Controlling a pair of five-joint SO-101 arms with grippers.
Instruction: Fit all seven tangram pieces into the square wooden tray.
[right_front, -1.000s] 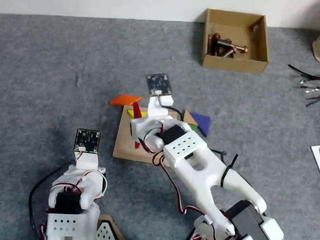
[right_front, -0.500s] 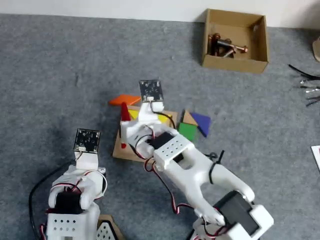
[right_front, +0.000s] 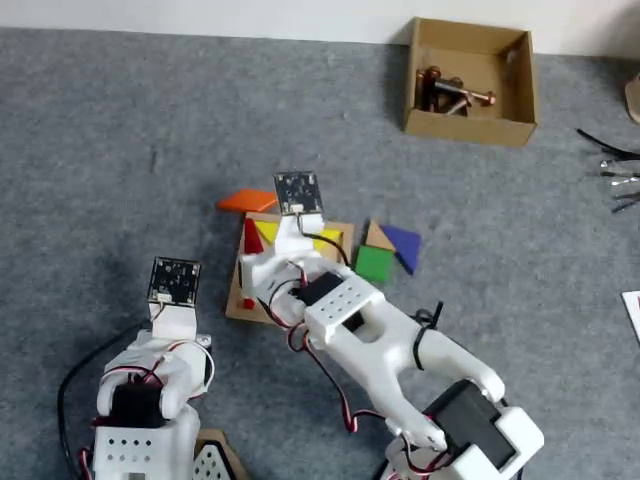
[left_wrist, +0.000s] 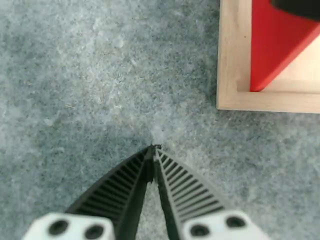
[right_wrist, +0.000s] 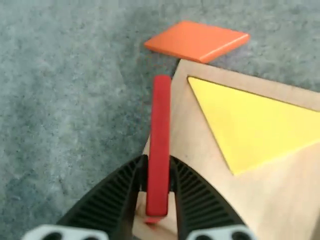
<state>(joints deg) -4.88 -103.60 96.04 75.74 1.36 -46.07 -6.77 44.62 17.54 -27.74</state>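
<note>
The right gripper (right_wrist: 158, 172) is clamped on the red piece (right_wrist: 161, 120), on edge at the rim of the wooden tray (right_wrist: 197, 165) — best to tip it flat and inward, beside the yellow triangle (right_wrist: 250, 125), before letting go.

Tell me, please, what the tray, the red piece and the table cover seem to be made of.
The tray looks like unpainted wood: its rim and floor are matt and pale tan.
The red piece is probably wood or plastic with a smooth red coat. Its edge shows a soft sheen, but the core is hidden.
The table cover looks like grey felt or short carpet, fuzzy and mottled.
</note>
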